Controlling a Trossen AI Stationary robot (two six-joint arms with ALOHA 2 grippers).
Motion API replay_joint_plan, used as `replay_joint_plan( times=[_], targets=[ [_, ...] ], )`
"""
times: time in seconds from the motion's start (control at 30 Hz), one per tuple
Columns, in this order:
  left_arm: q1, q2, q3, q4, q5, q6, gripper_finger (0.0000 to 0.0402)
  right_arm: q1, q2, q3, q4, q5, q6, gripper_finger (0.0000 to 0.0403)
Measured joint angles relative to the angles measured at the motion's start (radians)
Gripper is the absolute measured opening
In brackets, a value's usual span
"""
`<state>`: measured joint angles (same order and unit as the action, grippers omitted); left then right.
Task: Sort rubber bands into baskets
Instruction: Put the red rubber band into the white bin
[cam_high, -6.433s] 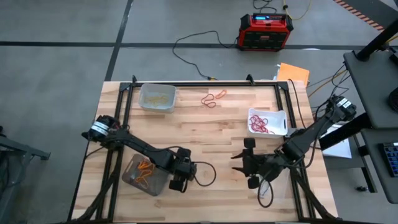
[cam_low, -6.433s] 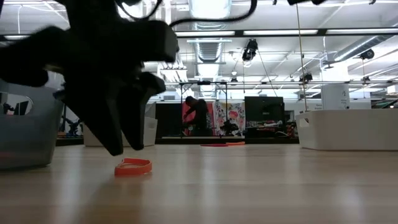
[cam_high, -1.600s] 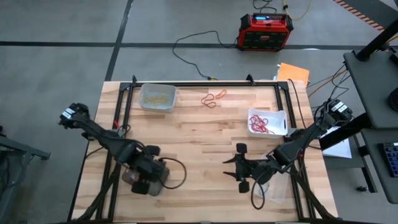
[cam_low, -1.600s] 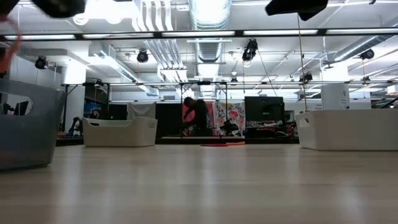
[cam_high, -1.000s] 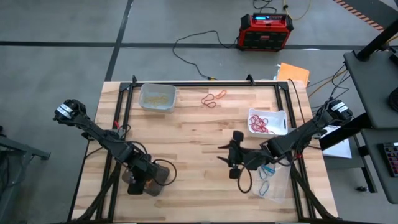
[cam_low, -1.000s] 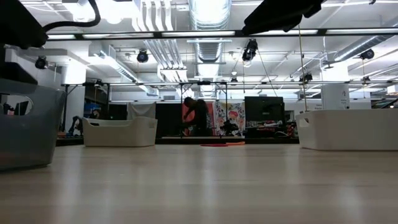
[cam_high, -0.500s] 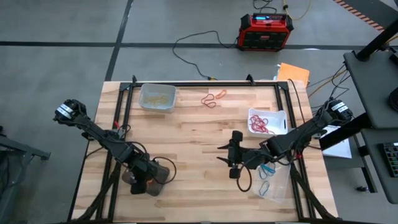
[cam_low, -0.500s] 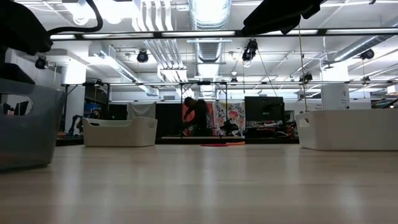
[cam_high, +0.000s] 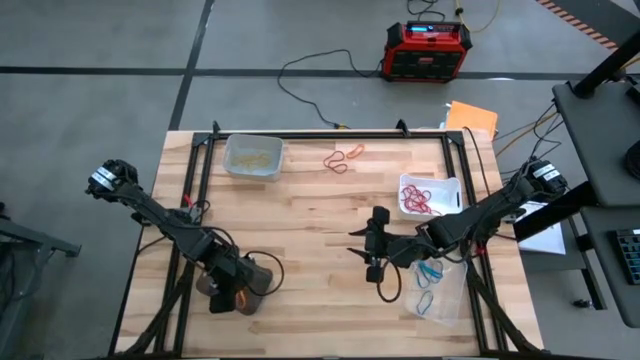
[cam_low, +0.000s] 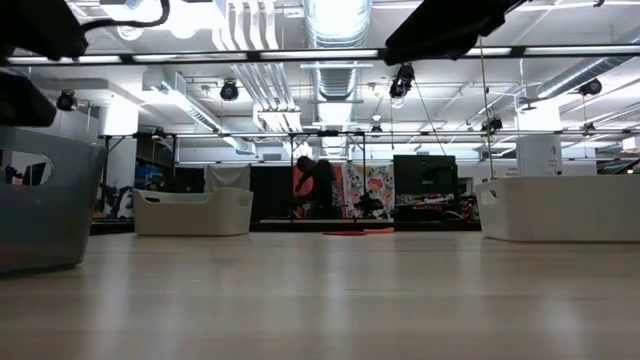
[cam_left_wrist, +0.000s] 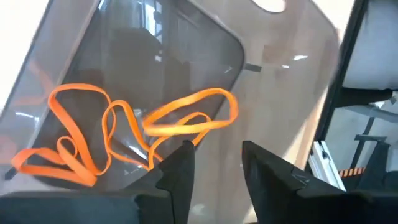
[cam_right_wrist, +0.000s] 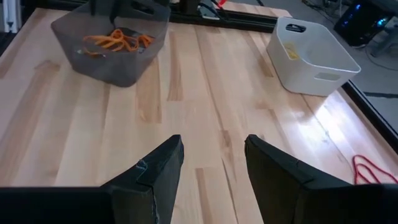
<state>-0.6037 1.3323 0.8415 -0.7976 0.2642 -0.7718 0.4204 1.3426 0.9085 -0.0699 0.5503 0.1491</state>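
The smoky grey-brown tub (cam_high: 232, 288) at the near left holds several orange rubber bands (cam_left_wrist: 124, 127). My left gripper (cam_left_wrist: 214, 165) hangs open just above them inside the tub and touches nothing that I can see. My right gripper (cam_high: 368, 246) is open and empty above bare table at mid-table; it also shows in the right wrist view (cam_right_wrist: 214, 158). A pale tub (cam_high: 252, 156) with yellow bands sits far left. A white tub (cam_high: 430, 195) holds red bands. A clear tub (cam_high: 436, 284) at the near right holds blue bands. Loose red and orange bands (cam_high: 343, 158) lie near the far edge.
A black cable (cam_high: 392, 288) loops from my right gripper. A black frame (cam_high: 330, 133) runs along the table's far edge. A red-and-black box (cam_high: 427, 50) stands on the floor beyond. Bare wood lies between the tubs (cam_right_wrist: 186, 118).
My left gripper has shifted a little toward the table's left over the smoky tub and stays open above the orange bands.
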Motion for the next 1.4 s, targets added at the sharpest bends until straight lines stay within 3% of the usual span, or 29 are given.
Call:
replay_joint_plan(
  times=[0.1,0.33,0.43,0.7,0.83,0.93,1.17,1.3,1.4],
  targets=[
    [0.0,0.0,0.048,-0.064,-0.026,0.042,0.0122,-0.02,0.0,0.0,0.0,-0.002,0.0,0.0169],
    [0.013,-0.002,0.166,-0.045,-0.369,0.359,0.0113,-0.199,0.0,0.038,-0.068,-0.056,0.077,0.0168],
    [0.054,-0.011,0.179,0.03,-0.437,0.546,0.0104,-0.303,0.001,0.083,-0.127,-0.089,0.097,0.0168],
    [0.322,-0.079,0.08,0.265,-0.439,0.955,0.0077,-0.581,0.007,0.191,-0.172,-0.283,0.102,0.0168],
    [0.505,-0.14,0.008,0.408,-0.435,1.115,0.0076,-0.686,0.055,0.247,-0.223,-0.293,0.091,0.0168],
    [0.648,-0.188,-0.017,0.513,-0.368,1.199,0.0076,-0.745,0.126,0.306,-0.265,-0.297,0.06,0.0168],
    [0.896,-0.258,-0.019,0.581,-0.307,1.12,0.0076,-0.802,0.302,0.477,-0.448,-0.3,0.01,0.0167],
    [0.955,-0.273,-0.019,0.569,-0.307,1.059,0.0075,-0.812,0.383,0.534,-0.478,-0.319,-0.068,0.0159],
    [0.972,-0.277,-0.019,0.567,-0.307,1.052,0.0075,-0.826,0.432,0.547,-0.468,-0.404,-0.12,0.0151]
  ],
)
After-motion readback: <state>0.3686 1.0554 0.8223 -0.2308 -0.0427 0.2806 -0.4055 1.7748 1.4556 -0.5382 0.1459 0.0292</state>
